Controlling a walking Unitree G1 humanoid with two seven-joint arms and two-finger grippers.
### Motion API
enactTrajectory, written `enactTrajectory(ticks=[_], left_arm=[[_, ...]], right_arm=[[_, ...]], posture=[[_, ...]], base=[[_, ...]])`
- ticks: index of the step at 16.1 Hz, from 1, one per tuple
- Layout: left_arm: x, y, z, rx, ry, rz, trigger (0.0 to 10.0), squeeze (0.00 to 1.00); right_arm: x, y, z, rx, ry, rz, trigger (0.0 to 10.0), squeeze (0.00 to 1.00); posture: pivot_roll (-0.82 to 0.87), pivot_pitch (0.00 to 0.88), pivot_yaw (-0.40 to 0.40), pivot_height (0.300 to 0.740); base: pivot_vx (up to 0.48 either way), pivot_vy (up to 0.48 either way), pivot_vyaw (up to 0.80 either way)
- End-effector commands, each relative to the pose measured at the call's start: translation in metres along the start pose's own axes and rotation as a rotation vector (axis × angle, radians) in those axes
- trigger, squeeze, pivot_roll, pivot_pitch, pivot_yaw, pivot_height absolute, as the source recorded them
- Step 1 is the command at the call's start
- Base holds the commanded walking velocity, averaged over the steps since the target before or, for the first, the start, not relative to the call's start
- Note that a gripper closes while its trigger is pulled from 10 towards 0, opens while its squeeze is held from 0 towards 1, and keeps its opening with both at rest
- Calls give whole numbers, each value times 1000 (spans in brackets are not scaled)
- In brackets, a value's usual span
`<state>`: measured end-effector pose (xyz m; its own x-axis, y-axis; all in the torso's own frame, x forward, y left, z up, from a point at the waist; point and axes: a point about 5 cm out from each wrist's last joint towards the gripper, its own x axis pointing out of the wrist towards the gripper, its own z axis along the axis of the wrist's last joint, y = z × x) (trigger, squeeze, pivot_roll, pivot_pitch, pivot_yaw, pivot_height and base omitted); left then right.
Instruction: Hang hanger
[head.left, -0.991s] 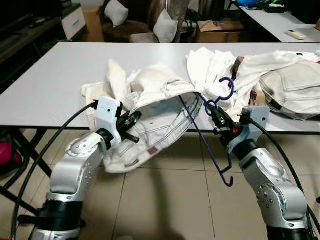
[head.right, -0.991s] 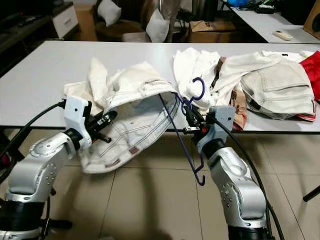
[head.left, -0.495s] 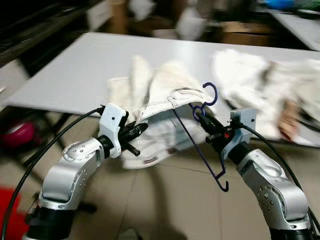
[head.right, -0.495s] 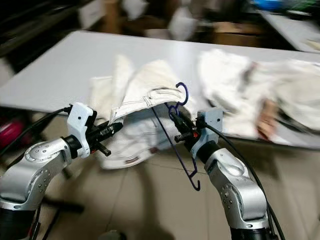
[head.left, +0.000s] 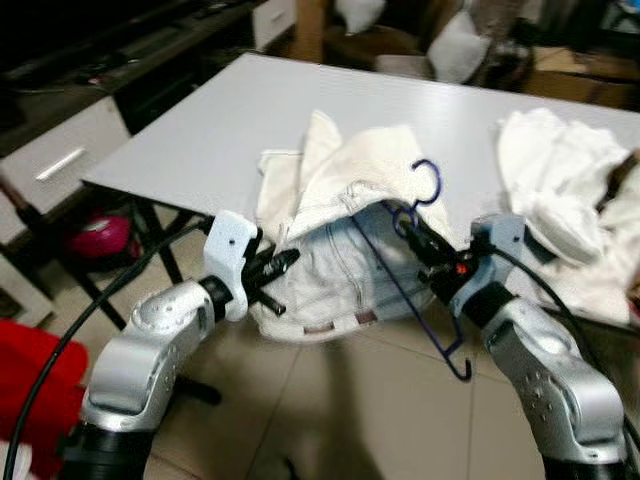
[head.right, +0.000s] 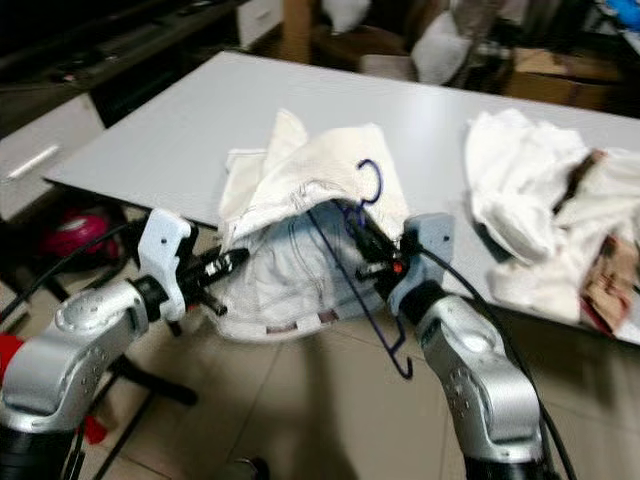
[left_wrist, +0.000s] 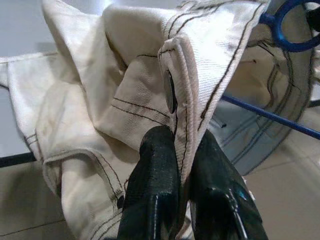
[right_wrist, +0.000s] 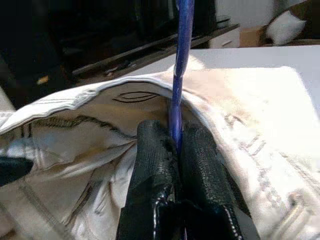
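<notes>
Carrying both loads level looks like the way to do this step well: the left gripper (head.left: 272, 270) has its fingers (left_wrist: 159, 165) pinched tight on the waistband of the white trousers (head.left: 340, 280), and the right gripper (head.left: 412, 228) is clamped hard on the neck of the blue hanger (head.right: 352, 262), its lower bar threaded inside the garment. Letting the two wander apart would, I judge, pull the hanger out. Both hang just off the near edge of the grey table (head.left: 200, 150), the trousers partly draped back onto it. Below the table edge lies open tiled floor (head.left: 330, 400). Farther along the table, a heap of white clothes (head.right: 530, 200) crowds that side.
</notes>
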<state>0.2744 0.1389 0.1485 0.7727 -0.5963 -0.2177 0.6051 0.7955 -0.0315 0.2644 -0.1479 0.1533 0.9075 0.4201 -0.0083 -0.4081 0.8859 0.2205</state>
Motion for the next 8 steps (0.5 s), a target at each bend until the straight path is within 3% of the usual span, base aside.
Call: enactTrajectory(ticks=[1, 8], left_arm=[[2, -1, 2, 12, -10, 10, 10000, 0], [8, -4, -1, 9, -3, 2, 10000, 0]], right_arm=[[-1, -7, 5, 0, -29, -62, 10000, 0], [-1, -8, 9, -3, -44, -98, 10000, 0]], posture=[[-43, 0, 31, 740], [-67, 0, 39, 740]], base=[[0, 0, 0], [0, 0, 0]])
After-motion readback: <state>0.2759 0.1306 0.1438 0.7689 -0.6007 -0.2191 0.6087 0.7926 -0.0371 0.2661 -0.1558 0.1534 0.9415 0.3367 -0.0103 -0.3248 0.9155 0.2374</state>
